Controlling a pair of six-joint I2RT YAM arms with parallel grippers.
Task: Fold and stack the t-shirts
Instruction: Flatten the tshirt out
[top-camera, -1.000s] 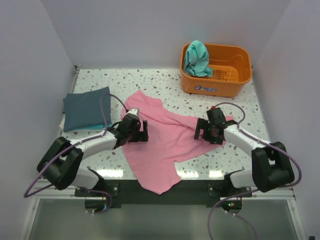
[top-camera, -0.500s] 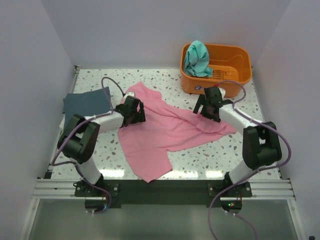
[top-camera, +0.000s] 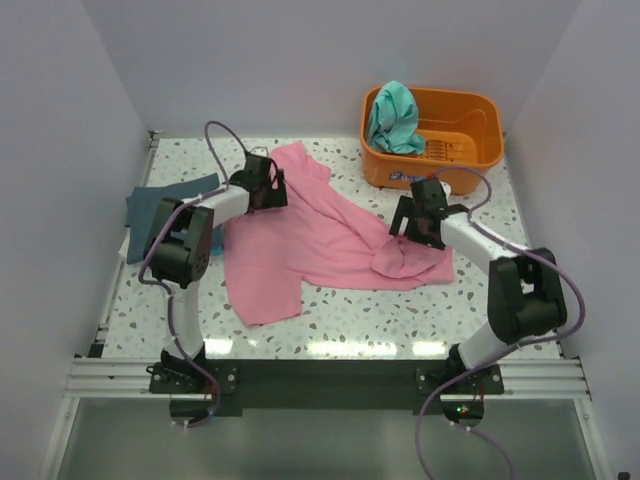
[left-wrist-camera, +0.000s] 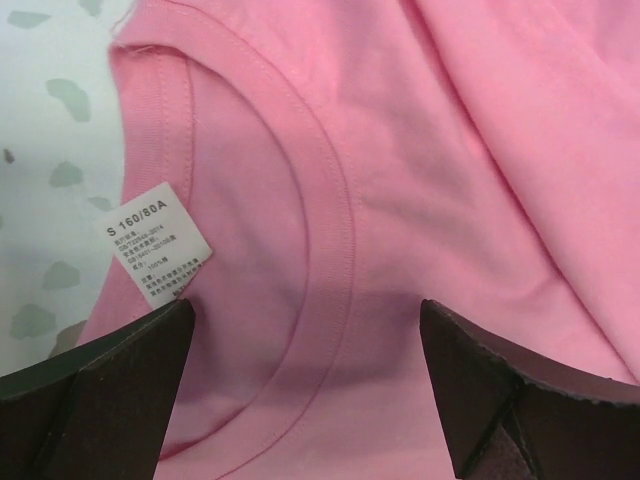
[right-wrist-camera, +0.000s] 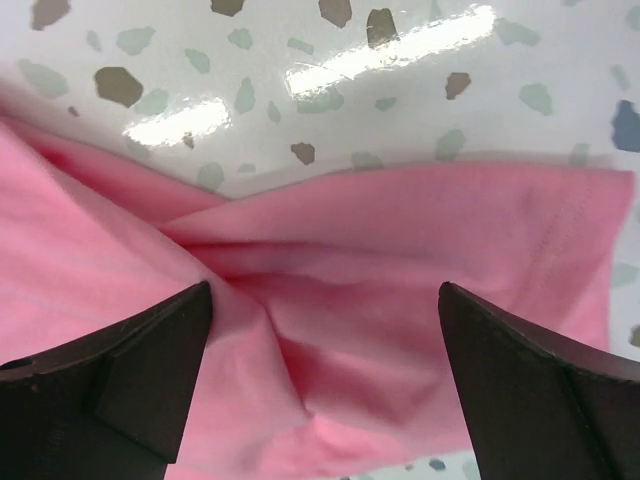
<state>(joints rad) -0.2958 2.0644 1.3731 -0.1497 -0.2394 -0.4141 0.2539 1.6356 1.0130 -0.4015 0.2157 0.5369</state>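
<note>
The pink t-shirt lies spread and rumpled across the middle of the speckled worktop, one end reaching toward the far edge and a flap hanging toward the near edge. The left end effector hovers over the shirt's far end with its fingers spread wide. Its wrist view shows them on either side of the neckline and its white size label, pinching nothing. The right end effector is likewise spread wide over a bunched fold at the shirt's right end, gripping nothing. The dark slate t-shirt sits folded at the worktop's left edge, partly behind the left arm. The teal t-shirt is heaped in the orange basket at the far right corner.
</note>
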